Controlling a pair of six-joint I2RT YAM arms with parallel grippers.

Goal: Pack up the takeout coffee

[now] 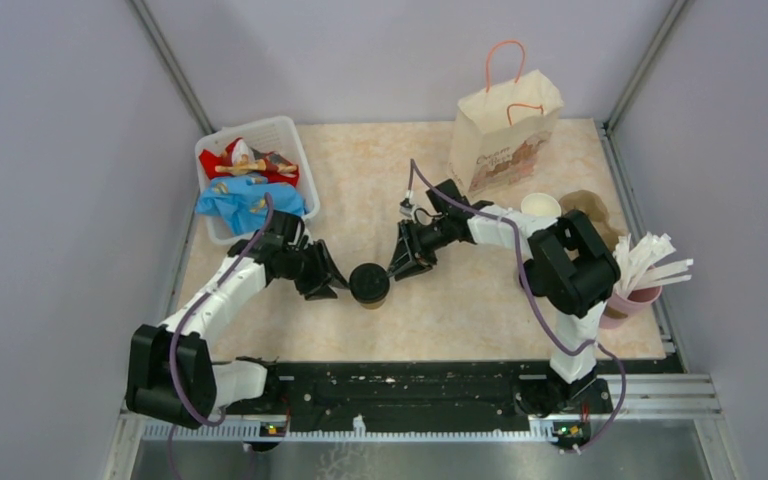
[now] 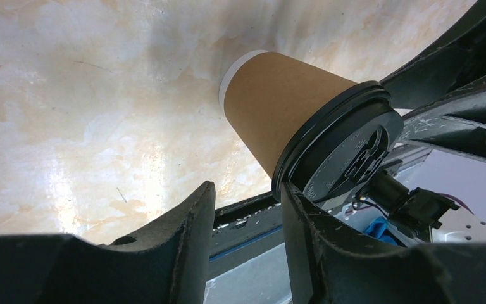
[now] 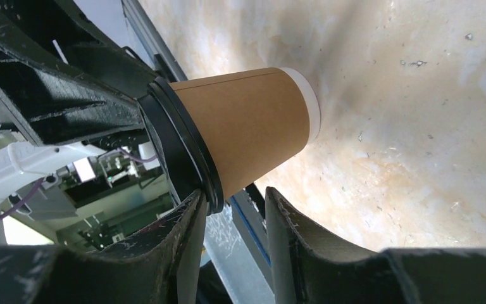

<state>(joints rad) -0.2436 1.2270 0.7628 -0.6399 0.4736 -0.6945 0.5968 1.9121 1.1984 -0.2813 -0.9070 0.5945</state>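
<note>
Brown paper cup w/ round black plastic lid upright on beige tabletop, between L gripper and R gripper. Both jaws part-open, empty; lid rim at fingertips.

The right arm covers most of the tray and part of a cup (only its pale top shows); the inside of the bag is hidden.

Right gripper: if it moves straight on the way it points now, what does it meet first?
Probably the coffee cup, at its black lid, which sits beside the right gripper. The left gripper is just beyond.
</note>
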